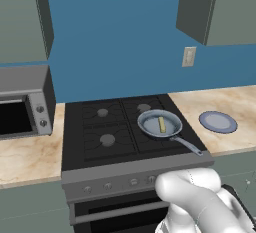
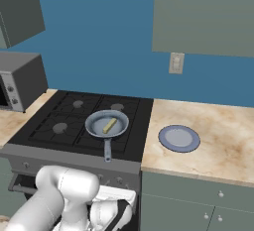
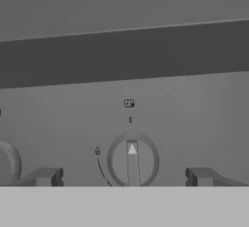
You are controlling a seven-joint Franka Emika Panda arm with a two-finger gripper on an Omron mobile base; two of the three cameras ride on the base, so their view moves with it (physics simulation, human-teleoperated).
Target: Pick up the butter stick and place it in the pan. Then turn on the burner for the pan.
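Note:
The butter stick (image 1: 162, 124) (image 2: 109, 125) lies flat inside the grey-blue pan (image 1: 150, 123) (image 2: 96, 125). The pan sits on the stove's front right burner (image 1: 156, 144) and covers most of it; its handle points toward the front right. My arm (image 1: 195, 197) is bent low in front of the stove's control panel. In the hand view my gripper (image 3: 123, 176) is open, its fingertips (image 3: 46, 176) on either side of a round knob (image 3: 132, 161), apart from it. The knob's bar stands upright with a white triangle at its top.
A blue-grey plate (image 1: 218, 122) (image 2: 178, 138) lies on the counter right of the stove. A microwave (image 1: 25, 102) (image 2: 20, 79) stands on the left counter. Part of another knob (image 3: 7, 165) shows at the left of the hand view. Other knobs (image 1: 107, 186) line the panel.

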